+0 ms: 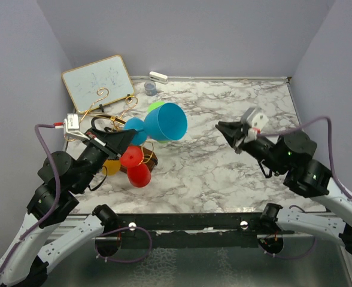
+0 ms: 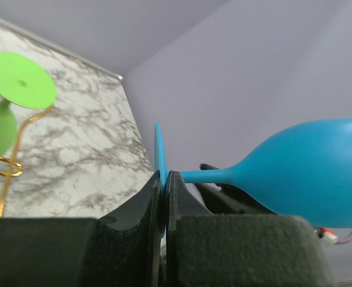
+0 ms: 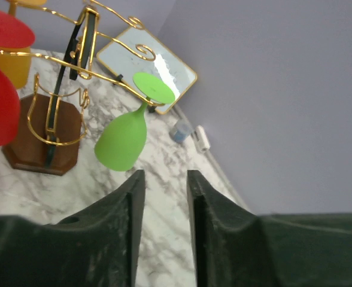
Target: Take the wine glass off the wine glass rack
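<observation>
My left gripper (image 1: 123,140) is shut on the flat foot (image 2: 158,152) of a blue wine glass (image 1: 167,121). It holds the glass sideways in the air, bowl to the right, in front of the gold wire rack (image 1: 101,98). In the left wrist view the blue bowl (image 2: 308,173) is clear of the wire. The rack's brown base (image 1: 150,158) is mostly hidden. A red glass (image 1: 137,167), a yellow glass (image 1: 111,166) and a green glass (image 1: 157,106) hang on the rack. My right gripper (image 1: 227,130) is open and empty, right of the rack, facing the green glass (image 3: 123,140).
A white whiteboard (image 1: 98,79) leans at the back left behind the rack. A small blue-grey cup (image 1: 150,88) and a white eraser (image 1: 158,76) sit by the back wall. Grey walls close in on the marble table (image 1: 224,173) at both sides.
</observation>
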{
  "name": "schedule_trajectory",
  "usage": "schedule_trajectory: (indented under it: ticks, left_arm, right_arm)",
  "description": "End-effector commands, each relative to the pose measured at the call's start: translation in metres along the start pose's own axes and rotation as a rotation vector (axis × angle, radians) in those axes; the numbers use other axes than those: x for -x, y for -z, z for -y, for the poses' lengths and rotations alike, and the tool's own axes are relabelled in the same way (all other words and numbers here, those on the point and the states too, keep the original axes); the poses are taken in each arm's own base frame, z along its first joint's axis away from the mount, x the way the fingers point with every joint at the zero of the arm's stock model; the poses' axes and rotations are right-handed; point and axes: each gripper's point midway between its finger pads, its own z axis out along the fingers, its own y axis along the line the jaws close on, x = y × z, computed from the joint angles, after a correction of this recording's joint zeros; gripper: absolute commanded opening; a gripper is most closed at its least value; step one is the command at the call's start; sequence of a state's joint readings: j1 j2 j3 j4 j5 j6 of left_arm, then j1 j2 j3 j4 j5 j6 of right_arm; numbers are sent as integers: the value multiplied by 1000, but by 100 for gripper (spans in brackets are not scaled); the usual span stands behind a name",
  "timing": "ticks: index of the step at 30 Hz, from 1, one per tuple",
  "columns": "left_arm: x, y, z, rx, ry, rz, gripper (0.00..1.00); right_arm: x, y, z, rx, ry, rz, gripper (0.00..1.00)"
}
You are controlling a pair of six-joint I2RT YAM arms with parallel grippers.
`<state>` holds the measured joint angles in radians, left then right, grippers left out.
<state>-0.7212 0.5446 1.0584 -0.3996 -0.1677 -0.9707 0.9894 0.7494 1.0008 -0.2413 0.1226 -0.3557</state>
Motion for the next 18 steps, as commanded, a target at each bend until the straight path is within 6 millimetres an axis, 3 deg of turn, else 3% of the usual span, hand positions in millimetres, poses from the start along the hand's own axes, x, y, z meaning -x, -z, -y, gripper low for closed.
schedule_trajectory:
  ticks: [1, 4, 8, 10, 12, 14, 18]
  left_arm:
    - [12, 17, -29, 115, -167, 44, 0]
    - [12, 24, -35, 141, -217, 31, 0]
    - [11, 28, -42, 175, -274, 2, 0]
    - [10, 28, -44, 188, -293, -12, 0]
    - [10, 28, -44, 188, -300, -17, 0]
    - [10, 27, -41, 179, -303, -18, 0]
    - [10, 26, -39, 171, -304, -19, 0]
  right_arm:
    - [-3, -15, 7, -101, -338, -264, 8]
    - [11, -40, 0, -63, -400, -374, 4]
    - [70, -61, -23, 131, -529, -310, 11]
    - [101, -62, -30, 222, -570, -241, 34]
    - [124, -59, -35, 290, -589, -173, 51]
    - [129, -56, -40, 330, -591, -157, 57]
    - [122, -52, -48, 359, -598, -179, 57]
